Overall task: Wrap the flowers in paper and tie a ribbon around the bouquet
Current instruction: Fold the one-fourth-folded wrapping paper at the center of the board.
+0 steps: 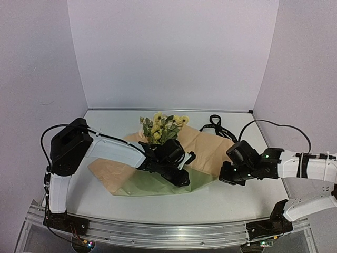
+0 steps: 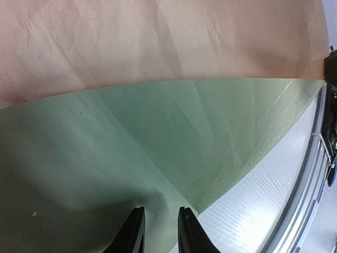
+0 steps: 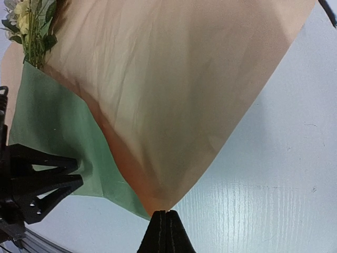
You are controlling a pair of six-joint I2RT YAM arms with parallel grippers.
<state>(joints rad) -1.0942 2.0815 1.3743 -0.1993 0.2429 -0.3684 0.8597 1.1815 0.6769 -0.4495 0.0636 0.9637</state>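
Observation:
The paper lies spread on the table, tan side up, its front edge folded over to show a green flap. The flowers rest at its far edge, blossoms pointing away, stems hidden under the flap and my left arm. My left gripper is down on the green flap; its jaws stand a little apart. My right gripper is shut on the paper's right corner, lifting it slightly. The ribbon lies behind the paper at the right.
An aluminium rail runs along the table's near edge by both arm bases. White walls close the back and sides. In the right wrist view my left gripper sits close at the lower left, beside the flowers.

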